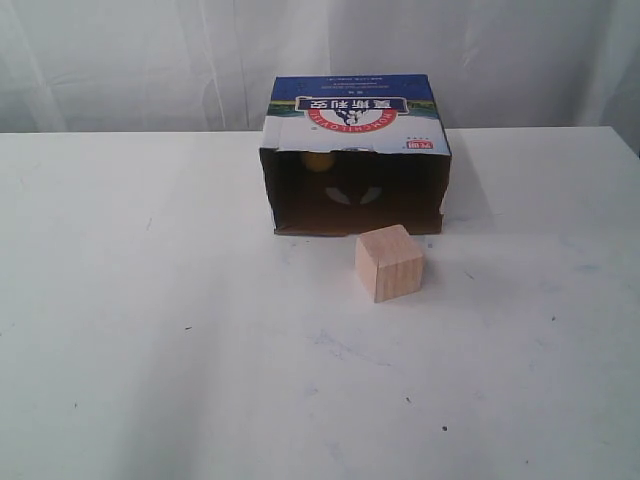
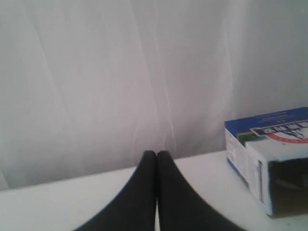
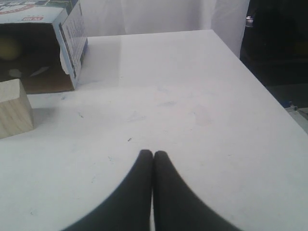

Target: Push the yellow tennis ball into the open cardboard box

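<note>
The open cardboard box [image 1: 356,118] lies on its side at the back middle of the table, its dark opening facing the front. The yellow tennis ball [image 1: 318,161] rests deep inside it, near the opening's upper left; it also shows dimly as the yellow ball [image 3: 8,48] inside the box [image 3: 67,33]. Neither arm appears in the exterior view. My left gripper [image 2: 156,154] is shut on nothing, held above the table with the box [image 2: 269,149] off to one side. My right gripper [image 3: 153,155] is shut on nothing, over bare table away from the box.
A pale wooden cube [image 1: 389,262] stands just in front of the box's opening, toward its right half; the cube [image 3: 14,108] also shows in the right wrist view. A white curtain hangs behind the white table [image 1: 150,330]. The table's right edge [image 3: 250,72] drops to a dark floor.
</note>
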`<move>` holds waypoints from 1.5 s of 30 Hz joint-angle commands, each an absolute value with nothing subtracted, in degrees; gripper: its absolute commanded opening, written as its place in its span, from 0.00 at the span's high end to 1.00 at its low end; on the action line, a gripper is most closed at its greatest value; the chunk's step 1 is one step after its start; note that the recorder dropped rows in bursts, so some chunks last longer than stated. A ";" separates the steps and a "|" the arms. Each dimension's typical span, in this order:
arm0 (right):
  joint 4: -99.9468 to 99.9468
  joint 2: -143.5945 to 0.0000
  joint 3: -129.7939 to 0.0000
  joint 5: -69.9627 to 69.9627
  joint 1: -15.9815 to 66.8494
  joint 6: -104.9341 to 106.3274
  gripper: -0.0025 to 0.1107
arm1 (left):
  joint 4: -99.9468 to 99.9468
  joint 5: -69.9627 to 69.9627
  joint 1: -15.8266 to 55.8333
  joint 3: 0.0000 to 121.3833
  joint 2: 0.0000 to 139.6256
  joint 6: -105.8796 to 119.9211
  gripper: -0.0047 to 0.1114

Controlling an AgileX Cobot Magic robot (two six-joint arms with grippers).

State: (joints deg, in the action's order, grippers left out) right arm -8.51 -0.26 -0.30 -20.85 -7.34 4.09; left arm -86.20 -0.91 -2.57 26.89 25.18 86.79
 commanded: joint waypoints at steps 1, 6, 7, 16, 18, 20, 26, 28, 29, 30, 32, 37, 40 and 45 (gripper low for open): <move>-7.95 0.00 0.00 -20.08 -7.72 4.12 0.98 | -37.50 -2.80 -0.98 25.86 20.75 26.75 0.96; -7.95 0.00 0.00 -20.08 -7.72 4.12 0.98 | -6.79 -12.87 3.58 29.42 16.54 16.38 0.96; -7.95 0.00 0.00 -20.08 -7.72 4.12 0.98 | -5.58 -11.47 4.63 29.52 15.77 16.11 0.96; -7.95 0.00 0.00 -20.08 -7.72 4.12 0.98 | -5.86 -12.68 7.50 29.84 10.96 12.66 0.96; -7.95 0.00 0.00 -20.08 -7.72 4.12 0.98 | -5.86 -14.75 7.50 29.73 11.08 12.66 0.96; -7.95 0.00 0.00 -20.08 -7.72 4.12 0.98 | -5.86 -15.14 7.50 29.73 11.08 12.66 0.96; -7.95 0.00 0.00 -20.08 -7.72 4.12 0.98 | -5.45 -18.23 7.50 29.73 10.55 12.57 0.96; -7.95 0.00 0.00 -20.08 -7.72 4.12 0.98 | -5.45 -20.12 7.50 29.73 9.74 12.45 0.96; -7.95 0.00 0.00 -20.08 -7.72 4.12 0.98 | -5.45 -20.12 7.50 29.73 9.63 12.29 0.96; -7.95 0.00 0.00 -20.08 -7.72 4.12 0.98 | -5.45 -20.12 7.50 29.73 9.48 11.57 0.96; -7.95 0.00 0.00 -20.08 -7.72 4.12 0.98 | -5.45 -19.12 7.50 29.73 9.48 11.65 0.96; -7.95 0.00 0.00 -20.08 -7.72 4.12 0.98 | -5.24 -18.95 7.50 29.73 9.48 11.65 0.96; -7.95 0.00 0.00 -20.08 -7.72 4.12 0.98 | -1.48 -21.71 7.50 29.73 10.58 11.43 0.96; -7.95 0.00 0.00 -20.08 -7.72 4.12 0.98 | 13.10 -34.29 7.38 24.50 18.18 -22.93 0.96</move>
